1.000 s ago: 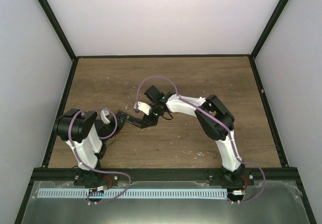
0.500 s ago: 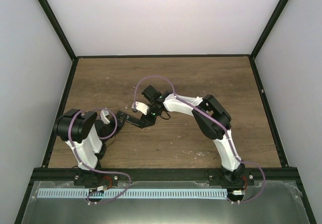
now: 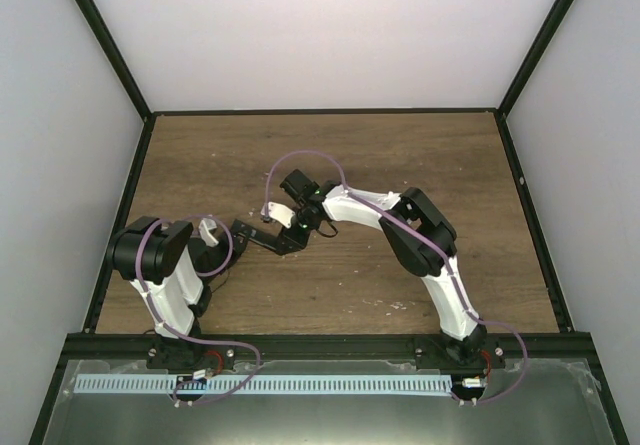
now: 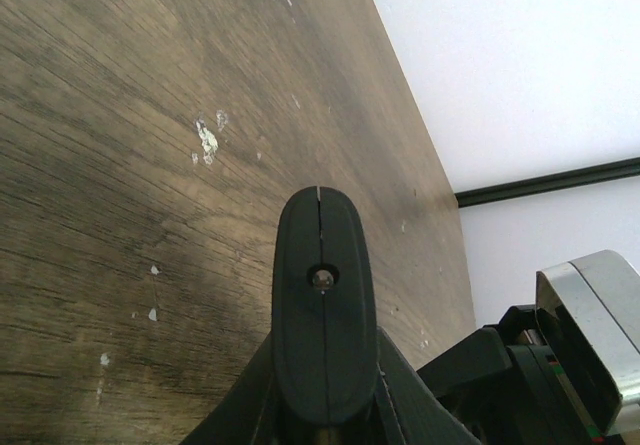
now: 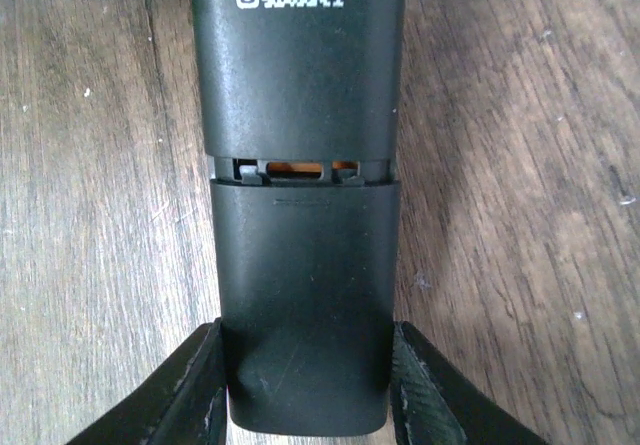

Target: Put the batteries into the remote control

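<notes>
The black remote control (image 3: 256, 235) hovers low over the wooden table (image 3: 400, 155), held between both arms. My left gripper (image 3: 237, 231) is shut on its left end. In the left wrist view that rounded end (image 4: 322, 295), with a seam and a small hole, sits between the fingers of the left gripper (image 4: 325, 350). My right gripper (image 3: 287, 237) holds the other end. The right wrist view shows the remote's back (image 5: 300, 75) with a QR label and the battery cover (image 5: 300, 295), a thin gap at its seam. The right gripper (image 5: 306, 330) lies against both sides of the cover. The batteries are mostly hidden, with a bit of orange showing through the gap.
White specks of debris (image 4: 207, 143) lie on the wood, with more near the right arm's base (image 3: 400, 305). The right arm's wrist (image 4: 575, 335) shows at the lower right of the left wrist view. White walls and black frame posts (image 3: 105, 40) enclose the table.
The right arm's wrist and elbow have shifted slightly to the left along the remote. The left arm and the remote have stayed where they were.
</notes>
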You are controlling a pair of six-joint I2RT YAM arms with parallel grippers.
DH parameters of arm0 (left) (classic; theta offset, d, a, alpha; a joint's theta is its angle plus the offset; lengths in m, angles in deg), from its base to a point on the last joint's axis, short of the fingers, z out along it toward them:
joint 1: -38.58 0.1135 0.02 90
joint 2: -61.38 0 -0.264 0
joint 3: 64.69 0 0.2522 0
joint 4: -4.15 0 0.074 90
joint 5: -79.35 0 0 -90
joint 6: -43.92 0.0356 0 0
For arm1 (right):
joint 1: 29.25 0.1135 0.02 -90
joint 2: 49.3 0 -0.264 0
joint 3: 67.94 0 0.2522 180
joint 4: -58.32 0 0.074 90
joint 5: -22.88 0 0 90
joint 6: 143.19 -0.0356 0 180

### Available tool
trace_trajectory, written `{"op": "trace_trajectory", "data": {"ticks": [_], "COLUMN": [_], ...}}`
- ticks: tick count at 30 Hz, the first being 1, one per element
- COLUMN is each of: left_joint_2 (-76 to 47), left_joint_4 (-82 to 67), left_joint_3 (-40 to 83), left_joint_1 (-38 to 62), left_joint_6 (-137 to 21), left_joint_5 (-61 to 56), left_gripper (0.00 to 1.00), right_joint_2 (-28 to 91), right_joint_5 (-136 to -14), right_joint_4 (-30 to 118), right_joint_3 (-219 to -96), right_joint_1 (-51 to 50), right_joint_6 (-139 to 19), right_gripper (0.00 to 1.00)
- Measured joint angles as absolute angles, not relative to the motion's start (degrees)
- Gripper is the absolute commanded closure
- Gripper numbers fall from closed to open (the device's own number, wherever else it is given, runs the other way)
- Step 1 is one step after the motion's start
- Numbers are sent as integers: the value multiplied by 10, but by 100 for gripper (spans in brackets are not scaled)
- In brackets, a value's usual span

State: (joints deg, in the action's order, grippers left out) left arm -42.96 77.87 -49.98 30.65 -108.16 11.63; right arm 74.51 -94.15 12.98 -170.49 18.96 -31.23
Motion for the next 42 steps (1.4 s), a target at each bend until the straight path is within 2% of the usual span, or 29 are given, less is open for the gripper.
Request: {"op": "trace_trajectory", "data": {"ticks": [10,18,22,33,37,42], "left_joint_2": [-429,-429,-429,-429,-427,-426], "left_joint_4": [779,779,779,779,779,779], "left_joint_3": [-500,-500,-500,-500,-500,-500], "left_joint_1": [305,304,304,303,303,303], "left_joint_6": [-1080,-1080,-1080,-1080,-1078,-1076], "left_joint_5": [114,112,112,110,110,110], "left_gripper": [100,100,100,100,100,100], "right_joint_2": [748,748,748,727,697,670], "right_joint_5": [-942,-942,-942,-935,-935,-944], "right_joint_4": [128,131,134,161,178,195], "right_joint_3": [-1712,-1712,-1712,-1696,-1681,-1664], "right_joint_1": [190,193,195,195,194,185], "right_joint_6": [-312,-310,-309,-308,-308,-311], "right_gripper": [60,53,45,35,37,47]}}
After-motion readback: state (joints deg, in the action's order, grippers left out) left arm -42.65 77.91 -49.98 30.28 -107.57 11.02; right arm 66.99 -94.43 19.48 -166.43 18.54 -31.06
